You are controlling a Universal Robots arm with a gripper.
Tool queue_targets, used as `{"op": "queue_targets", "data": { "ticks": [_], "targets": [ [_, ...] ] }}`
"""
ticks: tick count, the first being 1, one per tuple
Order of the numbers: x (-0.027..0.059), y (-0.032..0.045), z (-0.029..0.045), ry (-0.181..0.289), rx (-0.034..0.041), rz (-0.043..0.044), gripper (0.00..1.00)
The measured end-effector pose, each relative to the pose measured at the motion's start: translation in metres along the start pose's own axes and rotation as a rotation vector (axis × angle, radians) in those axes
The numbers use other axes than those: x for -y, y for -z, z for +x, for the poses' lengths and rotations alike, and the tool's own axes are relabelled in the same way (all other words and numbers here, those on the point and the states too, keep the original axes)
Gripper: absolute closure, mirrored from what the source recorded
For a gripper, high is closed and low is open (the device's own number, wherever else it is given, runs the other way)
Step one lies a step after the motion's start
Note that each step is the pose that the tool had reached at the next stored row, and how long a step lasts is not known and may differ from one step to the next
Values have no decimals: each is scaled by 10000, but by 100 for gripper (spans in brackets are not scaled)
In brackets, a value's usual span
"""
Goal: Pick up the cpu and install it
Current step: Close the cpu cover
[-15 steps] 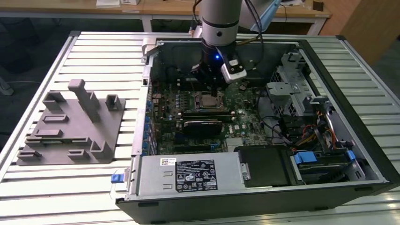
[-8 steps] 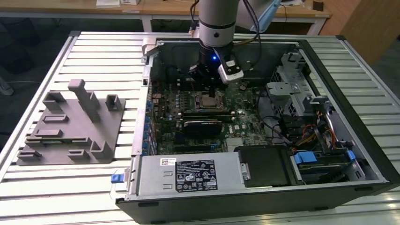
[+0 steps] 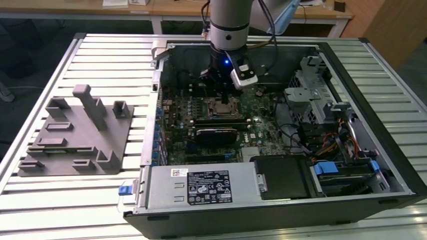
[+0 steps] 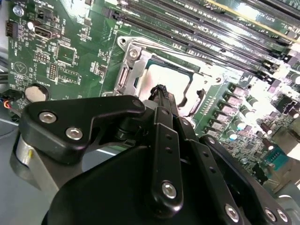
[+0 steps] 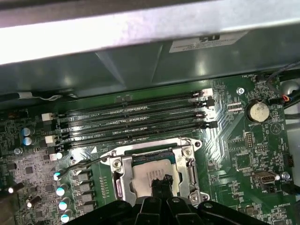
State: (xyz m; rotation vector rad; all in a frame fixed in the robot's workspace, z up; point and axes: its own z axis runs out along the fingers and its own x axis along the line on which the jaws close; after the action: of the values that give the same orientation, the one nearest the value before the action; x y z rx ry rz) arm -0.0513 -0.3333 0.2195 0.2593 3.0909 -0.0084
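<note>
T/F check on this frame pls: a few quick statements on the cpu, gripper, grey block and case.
1. The cpu lies in the socket. True.
2. The gripper hangs over the grey block. False: it is right above the cpu, inside the case.
3. The grey block stands inside the case. False: it is on the slatted table, to the exterior view's left of the case.
4. The case lies with its open side up. True.

Silver-grey arm (image 3: 228,20) ending in black jaws with silver screws (image 4: 168,189)
</note>
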Motion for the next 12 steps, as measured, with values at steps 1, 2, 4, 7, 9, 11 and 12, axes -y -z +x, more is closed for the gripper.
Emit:
{"op": "queue_targets", "data": {
  "ticks": [1, 2, 4, 7, 9, 11, 12],
  "targets": [
    [4, 0, 18, 0, 1, 0, 89],
    [8, 0, 43, 0, 5, 1, 89],
    [17, -4, 98, 1, 17, -2, 89],
    [25, -32, 148, 0, 21, -3, 89],
    [29, -49, 174, 0, 20, -2, 89],
    [35, -58, 208, 0, 20, -1, 89],
    [38, -63, 227, 1, 21, -3, 89]
  ]
}}
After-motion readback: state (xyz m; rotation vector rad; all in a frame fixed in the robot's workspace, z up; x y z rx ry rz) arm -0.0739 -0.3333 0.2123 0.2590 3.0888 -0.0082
